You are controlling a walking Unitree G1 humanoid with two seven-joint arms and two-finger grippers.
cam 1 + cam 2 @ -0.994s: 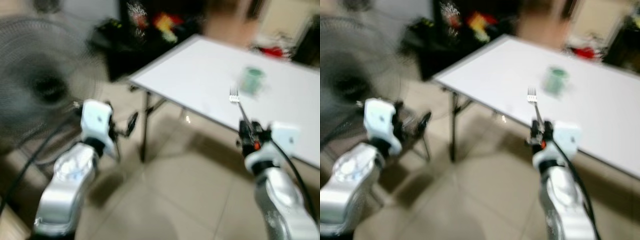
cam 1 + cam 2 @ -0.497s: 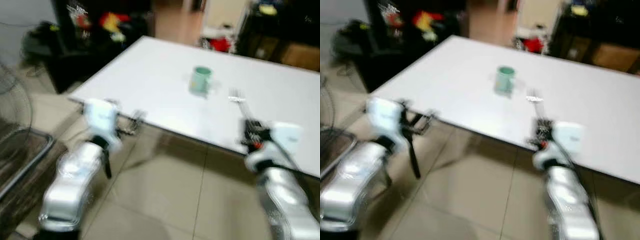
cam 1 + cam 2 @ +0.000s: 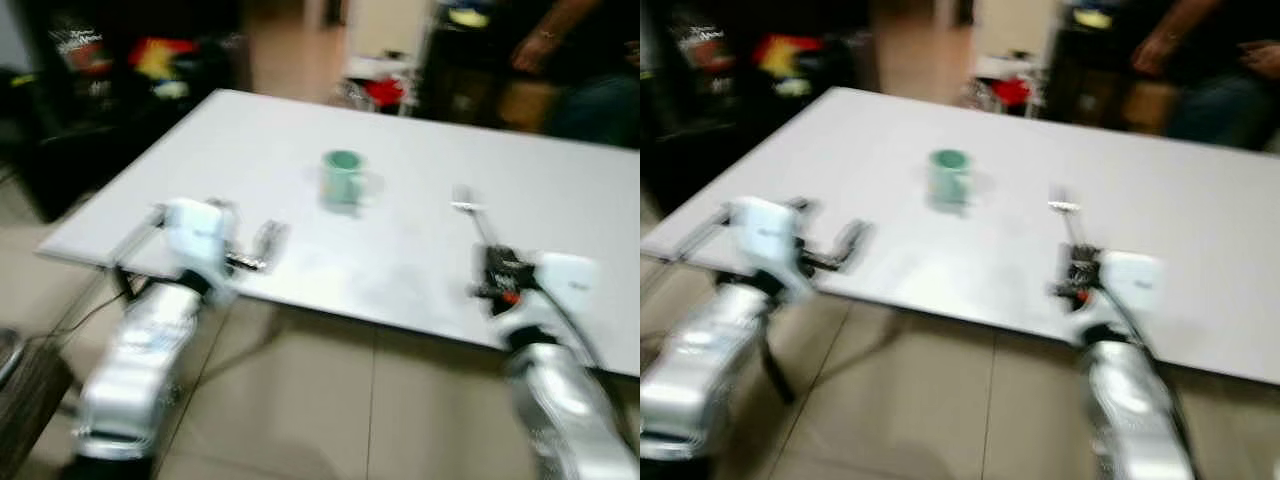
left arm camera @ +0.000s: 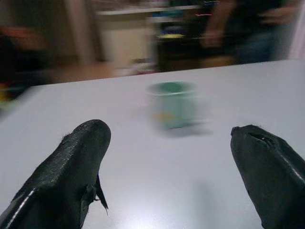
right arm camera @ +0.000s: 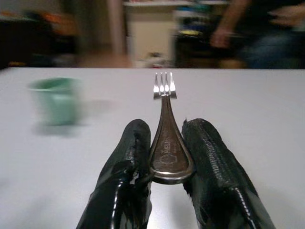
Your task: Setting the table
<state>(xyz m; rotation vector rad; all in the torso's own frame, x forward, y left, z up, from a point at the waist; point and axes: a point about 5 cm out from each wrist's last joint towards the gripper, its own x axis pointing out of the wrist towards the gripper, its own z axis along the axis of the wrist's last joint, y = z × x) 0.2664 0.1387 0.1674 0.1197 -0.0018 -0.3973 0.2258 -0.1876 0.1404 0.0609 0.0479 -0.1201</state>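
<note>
While clamped in the right pincer (image 5: 164,157), fork (image 5: 164,114) points forward.

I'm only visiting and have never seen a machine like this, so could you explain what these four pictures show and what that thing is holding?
It is a robot with two silver arms. The two wide pictures come from cameras in its head, looking down at a white table. The two close pictures come from cameras on its wrists, looking along the black fingers. On the table stands a green mug. The right gripper is shut on a metal fork, tines pointing forward over the table. The left gripper is open and holds nothing, facing the mug. A person stands beyond the table. The pictures are blurred.
</note>
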